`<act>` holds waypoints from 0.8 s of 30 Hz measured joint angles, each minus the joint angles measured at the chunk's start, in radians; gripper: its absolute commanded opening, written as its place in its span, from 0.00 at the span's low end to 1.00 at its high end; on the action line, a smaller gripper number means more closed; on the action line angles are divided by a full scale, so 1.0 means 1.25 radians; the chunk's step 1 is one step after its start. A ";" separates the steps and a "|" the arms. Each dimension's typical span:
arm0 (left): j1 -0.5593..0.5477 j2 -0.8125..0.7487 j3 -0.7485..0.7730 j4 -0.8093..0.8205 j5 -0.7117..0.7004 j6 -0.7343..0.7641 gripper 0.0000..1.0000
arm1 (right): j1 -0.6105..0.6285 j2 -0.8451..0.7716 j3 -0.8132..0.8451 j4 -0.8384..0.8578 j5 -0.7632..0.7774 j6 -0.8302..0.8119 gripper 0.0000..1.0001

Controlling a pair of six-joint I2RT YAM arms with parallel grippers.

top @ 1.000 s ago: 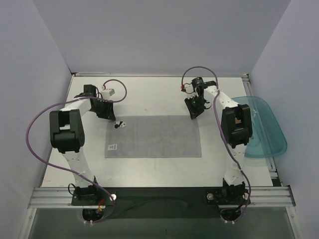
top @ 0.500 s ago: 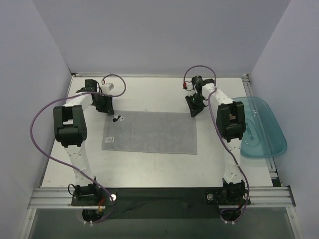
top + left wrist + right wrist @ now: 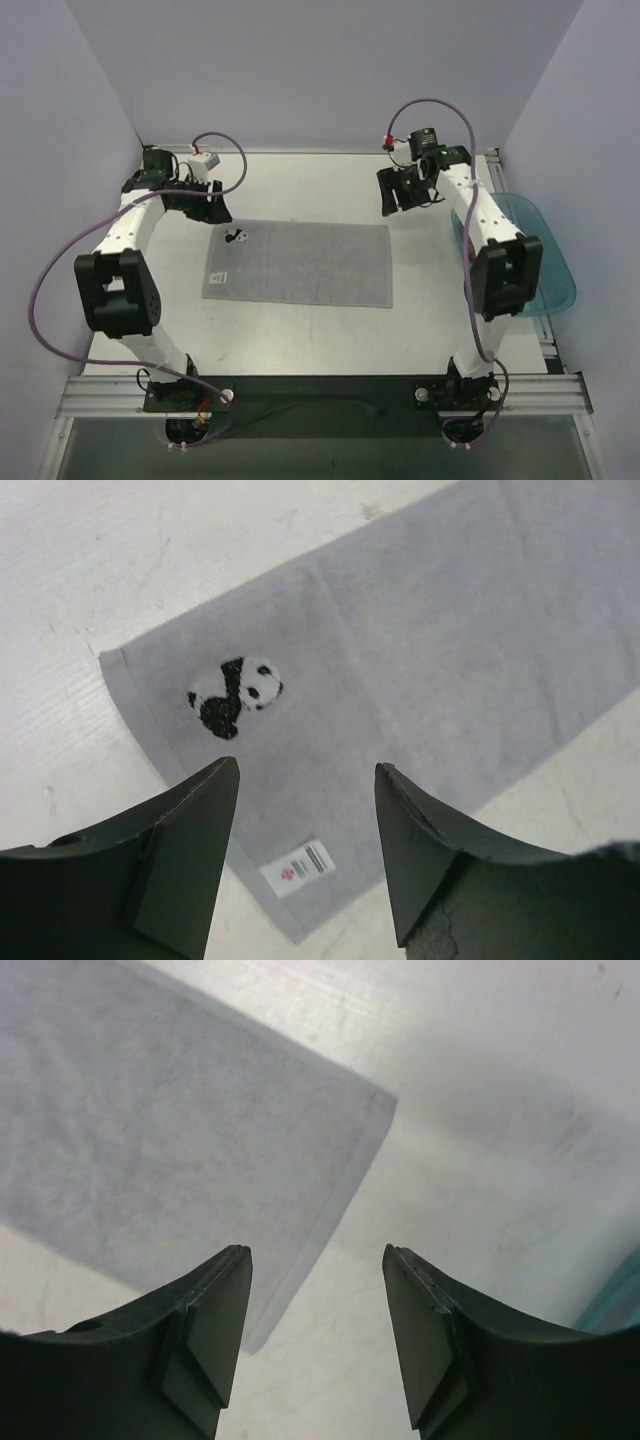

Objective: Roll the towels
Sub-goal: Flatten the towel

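Nearest me the table (image 3: 300,340) in front of my bases is bare white. Past that, the grey towel (image 3: 300,265) lies spread flat in the middle, long side running left to right, with no fold or curl on any edge that I can see. It isn't rolled at all, so I'd say the rolling itself is not yet begun. The label (image 3: 305,860) sits on its near left edge and the panda (image 3: 235,695) by its far left corner, both face up. My left gripper (image 3: 305,765) hangs above that far left corner, fingers well apart, nothing between them and not touching the cloth. My right gripper (image 3: 315,1250) hangs over the far right corner, fingers also apart and empty, with towel under one finger and bare table under the other. So both tools are open and holding nothing, up off the towel at its far edge. The tray (image 3: 555,270) sits off to the right, well apart from the towel; my right arm covers part of it and I can't tell what, if anything, is in it. Only one towel shows in any view. Left to do, as I judge it: grip an edge, roll the grey towel up along its length, then do any other towel that turns up. Progress: near the start.
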State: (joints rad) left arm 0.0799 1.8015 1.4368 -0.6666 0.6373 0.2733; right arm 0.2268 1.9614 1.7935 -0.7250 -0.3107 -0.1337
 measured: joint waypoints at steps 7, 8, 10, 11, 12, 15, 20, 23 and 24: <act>0.016 -0.214 -0.170 -0.092 -0.007 0.132 0.58 | 0.065 -0.252 -0.285 -0.021 -0.008 0.007 0.40; 0.019 -0.217 -0.200 -0.107 -0.014 0.150 0.54 | 0.078 -0.253 -0.325 -0.021 -0.008 0.004 0.37; 0.022 -0.213 -0.255 -0.136 -0.034 0.180 0.45 | 0.100 -0.244 -0.401 -0.024 -0.009 0.002 0.31; 0.023 -0.213 -0.280 -0.149 -0.047 0.191 0.43 | 0.110 -0.238 -0.430 -0.029 -0.010 0.002 0.29; 0.024 -0.213 -0.300 -0.162 -0.059 0.202 0.41 | 0.117 -0.233 -0.453 -0.032 -0.011 0.001 0.26; 0.025 -0.212 -0.335 -0.176 -0.086 0.223 0.36 | 0.138 -0.218 -0.479 -0.032 -0.007 -0.001 0.20; 0.025 -0.197 -0.345 -0.165 -0.122 0.232 0.32 | 0.168 -0.199 -0.480 -0.002 0.010 -0.001 0.14; 0.025 -0.176 -0.346 -0.155 -0.141 0.234 0.31 | 0.174 -0.179 -0.480 0.013 0.018 -0.001 0.12; 0.025 -0.170 -0.346 -0.152 -0.146 0.234 0.31 | 0.174 -0.172 -0.481 0.016 0.022 -0.001 0.12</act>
State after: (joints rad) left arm 0.1112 1.5890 1.0039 -0.8566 0.4549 0.5659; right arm 0.4442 1.7466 1.1927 -0.7044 -0.2836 -0.1352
